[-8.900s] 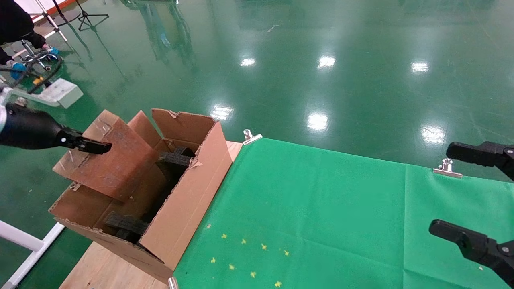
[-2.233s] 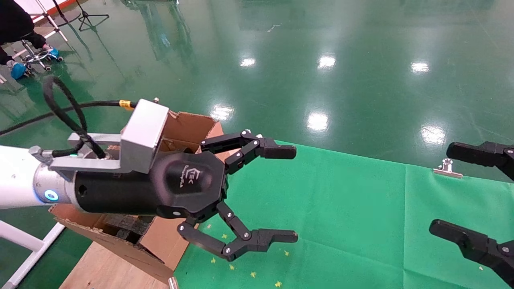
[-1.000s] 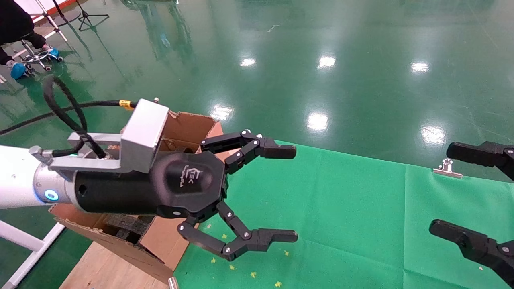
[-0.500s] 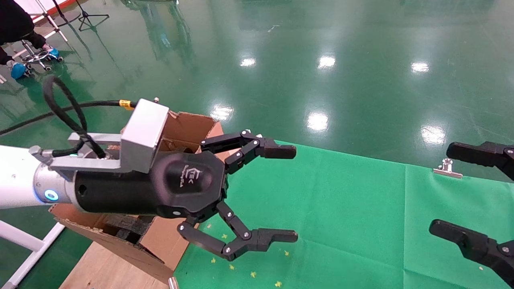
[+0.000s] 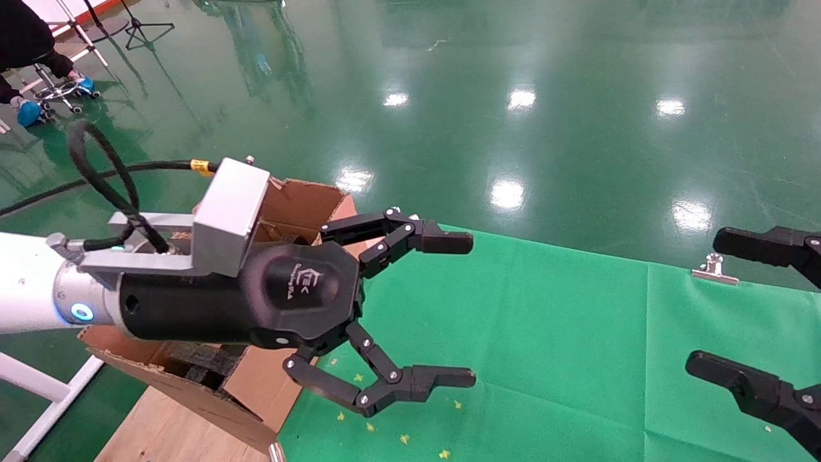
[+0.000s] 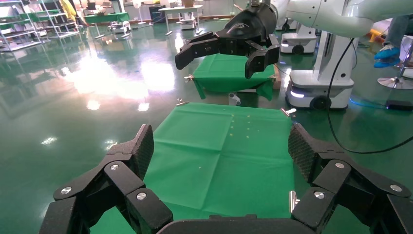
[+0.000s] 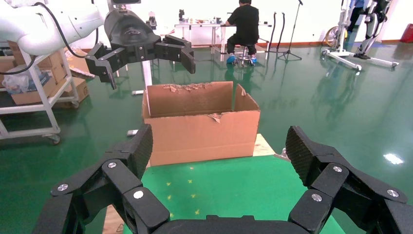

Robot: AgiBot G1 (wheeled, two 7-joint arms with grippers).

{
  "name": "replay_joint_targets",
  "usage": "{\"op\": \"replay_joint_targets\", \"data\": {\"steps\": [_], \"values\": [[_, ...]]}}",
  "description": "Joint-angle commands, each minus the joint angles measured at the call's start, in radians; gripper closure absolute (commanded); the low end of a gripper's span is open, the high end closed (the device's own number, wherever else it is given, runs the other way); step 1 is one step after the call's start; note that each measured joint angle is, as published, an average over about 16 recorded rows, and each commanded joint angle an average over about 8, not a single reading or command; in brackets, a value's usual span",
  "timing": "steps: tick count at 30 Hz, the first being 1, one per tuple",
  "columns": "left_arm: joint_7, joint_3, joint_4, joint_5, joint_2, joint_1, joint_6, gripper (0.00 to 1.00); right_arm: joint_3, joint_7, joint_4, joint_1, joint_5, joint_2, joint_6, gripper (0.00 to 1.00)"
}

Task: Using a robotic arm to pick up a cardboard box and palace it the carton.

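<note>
While the green cloth (image 5: 545, 333) covers most of the desk, the carton (image 7: 197, 124) stands at its left end on bare wood (image 5: 160, 427), flaps ragged, black foam (image 5: 205, 356) inside. The robotic arm (image 5: 25, 292), the left one, reaches across above the carton, and its left gripper (image 5: 452, 308) hangs over the cloth with fingers (image 5: 442, 242) spread wide, grasping nothing. The right gripper (image 5: 737, 308) sits at the desk's right edge, fingers likewise released and empty. Small yellow marks (image 5: 385, 423) dot the cloth. The cardboard box is out of view.
</note>
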Motion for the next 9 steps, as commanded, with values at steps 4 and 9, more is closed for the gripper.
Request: {"op": "replay_joint_targets", "data": {"steps": [4,9], "values": [[0.000,0.000,0.000,0.000,0.000,0.000,0.000,0.00,0.000,0.000,0.000,0.000,0.000,0.000,0.000,0.00],[0.000,0.000,0.000,0.000,0.000,0.000,0.000,0.00,0.000,0.000,0.000,0.000,0.000,0.000,0.000,0.00]]}}
